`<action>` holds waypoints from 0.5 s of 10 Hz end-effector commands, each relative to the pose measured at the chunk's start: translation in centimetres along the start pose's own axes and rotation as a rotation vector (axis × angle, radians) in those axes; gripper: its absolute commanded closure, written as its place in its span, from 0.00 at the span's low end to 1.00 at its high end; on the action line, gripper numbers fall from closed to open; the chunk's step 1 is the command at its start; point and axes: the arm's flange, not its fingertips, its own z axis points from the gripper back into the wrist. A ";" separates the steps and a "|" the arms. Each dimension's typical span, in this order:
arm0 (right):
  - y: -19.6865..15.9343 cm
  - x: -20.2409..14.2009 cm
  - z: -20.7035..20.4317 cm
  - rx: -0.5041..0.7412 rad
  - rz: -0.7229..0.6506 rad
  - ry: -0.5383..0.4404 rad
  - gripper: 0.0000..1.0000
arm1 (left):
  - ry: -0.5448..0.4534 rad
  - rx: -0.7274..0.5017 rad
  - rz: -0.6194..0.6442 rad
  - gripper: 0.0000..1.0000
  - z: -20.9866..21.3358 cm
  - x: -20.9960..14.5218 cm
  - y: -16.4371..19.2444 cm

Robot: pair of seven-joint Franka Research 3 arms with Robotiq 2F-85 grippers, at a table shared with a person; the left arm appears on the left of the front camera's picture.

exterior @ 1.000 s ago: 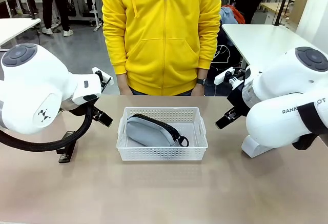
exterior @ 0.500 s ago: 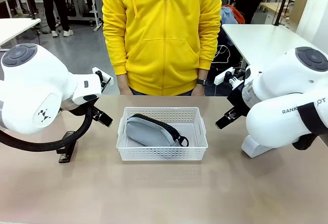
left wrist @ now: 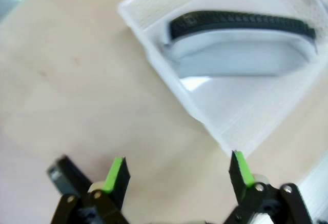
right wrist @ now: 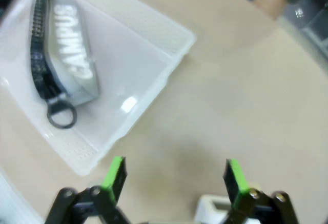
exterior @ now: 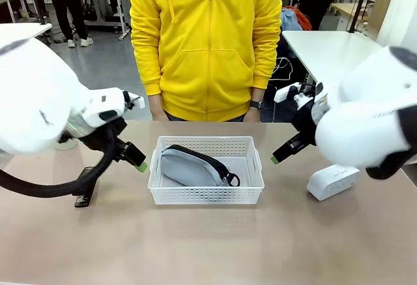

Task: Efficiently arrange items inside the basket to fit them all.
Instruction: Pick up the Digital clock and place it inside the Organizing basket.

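Note:
The white perforated basket (exterior: pixel 206 198) stands mid-table with the grey pouch (exterior: pixel 190 167) lying in it, black zipper and ring pull toward its right end. My left gripper (exterior: pixel 138 163) hovers open just left of the basket, which shows ahead of it in the left wrist view (left wrist: pixel 178 171). On the basket's other side my right gripper (exterior: pixel 276 158) is open too, nothing between its fingers (right wrist: pixel 174 175). The pouch (right wrist: pixel 72 60) reads CAMPUS. A small black stapler (exterior: pixel 83 190) lies at the left. Under my right arm sits a white boxy device (exterior: pixel 332 182).
A person in a yellow hoodie (exterior: pixel 205 44) stands at the far edge right behind the basket, hands low at the table's edge. Bare table lies in front of the basket. Other tables and people stand farther back.
Both arms have swung: the left gripper has shifted a little and turned, and the right arm has lifted, uncovering the white device. Basket and pouch have not moved.

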 end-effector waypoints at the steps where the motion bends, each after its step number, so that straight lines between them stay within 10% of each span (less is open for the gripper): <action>1: -4.0 -0.1 6.3 0.278 -0.402 0.028 0.00 | -0.018 -0.258 0.147 0.00 7.5 -1.4 3.0; 5: -13.6 -8.3 16.4 0.878 -0.672 -0.260 0.00 | -0.367 -0.759 0.286 0.00 16.2 -8.7 10.6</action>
